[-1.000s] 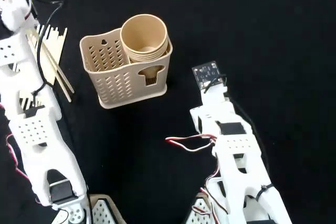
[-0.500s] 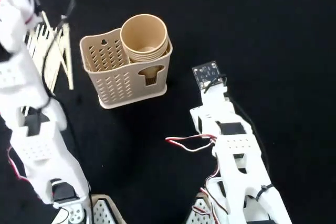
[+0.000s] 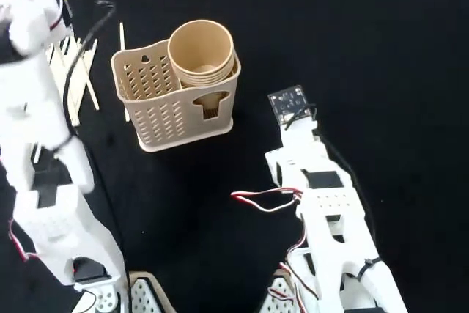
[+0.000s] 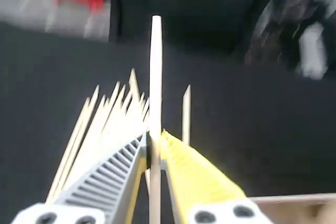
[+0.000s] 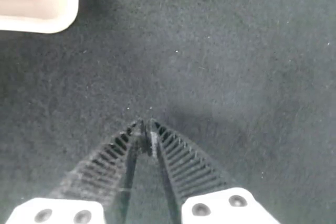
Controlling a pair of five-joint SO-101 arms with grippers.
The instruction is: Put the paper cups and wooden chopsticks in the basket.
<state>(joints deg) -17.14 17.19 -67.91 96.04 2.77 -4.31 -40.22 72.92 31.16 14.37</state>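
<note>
Lifted pale, slender chopstick (image 4: 155, 66) sits clamped between fingers (image 4: 191, 177).

Black table (image 3: 366, 56) with basket (image 3: 172, 111), chopsticks (image 3: 82, 78)

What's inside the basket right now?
A stack of paper cups stands in one compartment of the basket, lower part hidden by the wall. The other compartment shows its perforated inner wall; its floor is covered from view.

Robotics lab bench, black-clothed table (image 3: 396, 71), white printed arms (image 3: 330, 214) (image 3: 44, 207), exposed servo wires (image 3: 264, 198)
</note>
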